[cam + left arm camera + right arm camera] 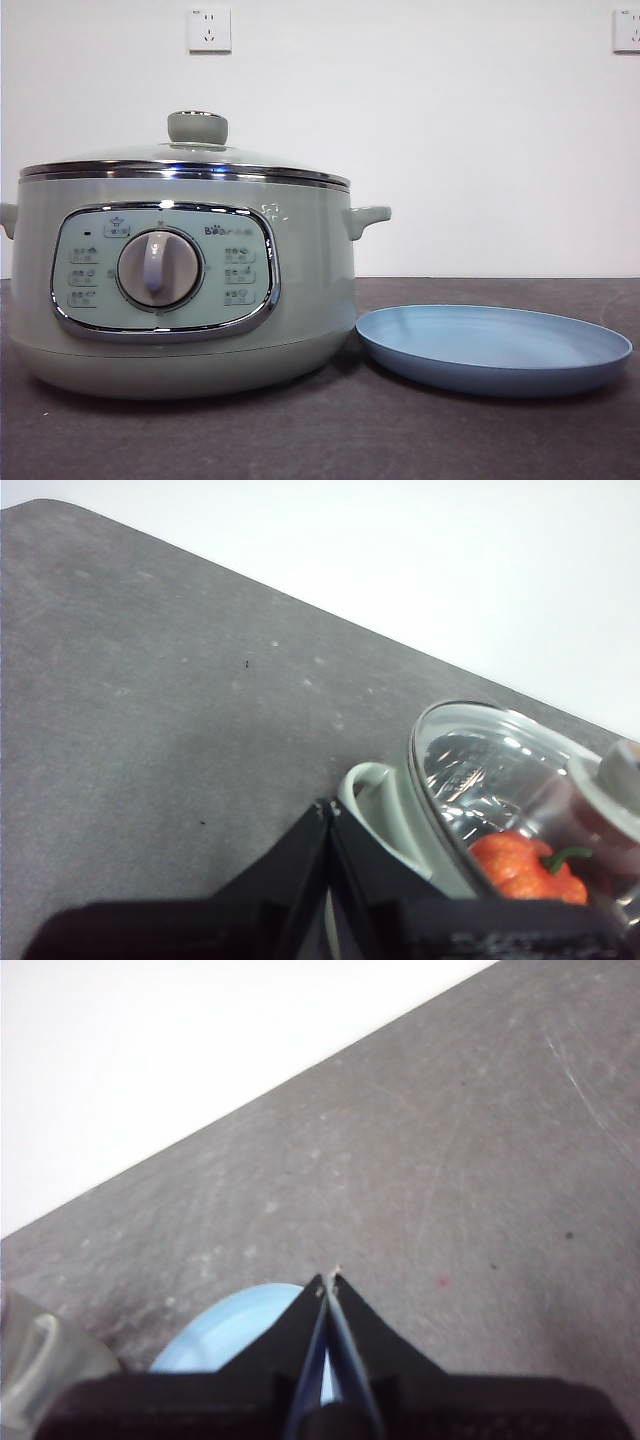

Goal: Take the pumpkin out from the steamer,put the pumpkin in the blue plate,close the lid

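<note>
Nothing is done yet: the pumpkin (pixel 528 865) sits in the pot (pixel 190 290) under the lid (pixel 190 160), just past the pinched-shut left gripper (pixel 328 810), and the plate (pixel 495 345) below the pinched-shut right gripper (pixel 328 1282) is bare

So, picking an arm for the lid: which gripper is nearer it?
Left. The left gripper hovers beside the lid; the right gripper hangs over the blue plate.

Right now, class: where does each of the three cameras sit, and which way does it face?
Front: low at table height, facing the steamer and blue plate; no arm shows.
Left wrist: above the lid, pumpkin under its glass; left tool shut.
Right wrist: above the plate; right tool shut.
Shared: plate and steamer.
</note>
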### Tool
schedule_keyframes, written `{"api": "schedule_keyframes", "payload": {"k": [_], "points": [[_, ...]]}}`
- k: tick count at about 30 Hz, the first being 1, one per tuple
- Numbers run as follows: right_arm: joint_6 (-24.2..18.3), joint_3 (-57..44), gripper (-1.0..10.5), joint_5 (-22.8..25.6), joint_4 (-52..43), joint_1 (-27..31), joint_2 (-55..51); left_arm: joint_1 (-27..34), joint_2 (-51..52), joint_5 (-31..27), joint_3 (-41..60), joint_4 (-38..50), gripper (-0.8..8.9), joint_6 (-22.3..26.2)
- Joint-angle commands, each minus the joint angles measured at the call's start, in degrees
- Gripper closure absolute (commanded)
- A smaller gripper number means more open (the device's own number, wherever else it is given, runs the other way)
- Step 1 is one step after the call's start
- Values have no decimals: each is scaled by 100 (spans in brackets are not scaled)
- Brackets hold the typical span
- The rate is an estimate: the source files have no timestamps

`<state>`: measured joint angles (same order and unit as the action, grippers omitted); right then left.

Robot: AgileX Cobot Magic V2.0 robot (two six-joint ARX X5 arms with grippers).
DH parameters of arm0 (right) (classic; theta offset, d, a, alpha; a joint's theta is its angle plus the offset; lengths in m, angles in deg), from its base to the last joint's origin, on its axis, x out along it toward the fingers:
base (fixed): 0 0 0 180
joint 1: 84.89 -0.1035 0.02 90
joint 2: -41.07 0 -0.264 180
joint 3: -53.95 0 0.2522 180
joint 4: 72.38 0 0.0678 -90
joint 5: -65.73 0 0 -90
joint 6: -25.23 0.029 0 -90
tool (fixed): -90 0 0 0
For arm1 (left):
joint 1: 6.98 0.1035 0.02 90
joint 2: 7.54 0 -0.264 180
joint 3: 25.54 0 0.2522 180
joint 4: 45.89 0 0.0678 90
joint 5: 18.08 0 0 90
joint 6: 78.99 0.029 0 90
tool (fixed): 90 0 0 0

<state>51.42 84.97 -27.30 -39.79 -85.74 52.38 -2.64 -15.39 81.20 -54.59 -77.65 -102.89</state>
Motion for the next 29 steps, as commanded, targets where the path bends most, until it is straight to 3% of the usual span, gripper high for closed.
{"api": "schedule_keyframes", "payload": {"k": [1,3,7,12,19,24,26,28,29], "points": [[-17,380,954,-66,-37,2,380,17,-420,166,-319,39,820,-2],[-240,638,954,-195,-37,2,667,17,-734,348,-577,42,820,66],[-960,1126,954,-474,-26,2,1241,15,-1408,831,-1150,33,820,662],[-1502,1668,948,-911,-15,2,1873,13,-2120,1331,-1792,26,820,1119],[-2693,2382,948,-2551,149,2,2785,11,-2874,2524,-2450,-13,818,1215],[-2734,2535,940,-3464,184,-2,3193,-7,-3147,3150,-2590,-11,807,1220],[-2719,2535,869,-3445,219,-13,3294,-57,-3156,3130,-2592,-33,680,1220],[-2710,2535,705,-3434,260,-15,3353,-101,-3156,3073,-2592,-31,474,1213],[-2695,2535,617,-3429,271,-15,3373,-120,-3156,3027,-2592,-35,424,1209]]}}
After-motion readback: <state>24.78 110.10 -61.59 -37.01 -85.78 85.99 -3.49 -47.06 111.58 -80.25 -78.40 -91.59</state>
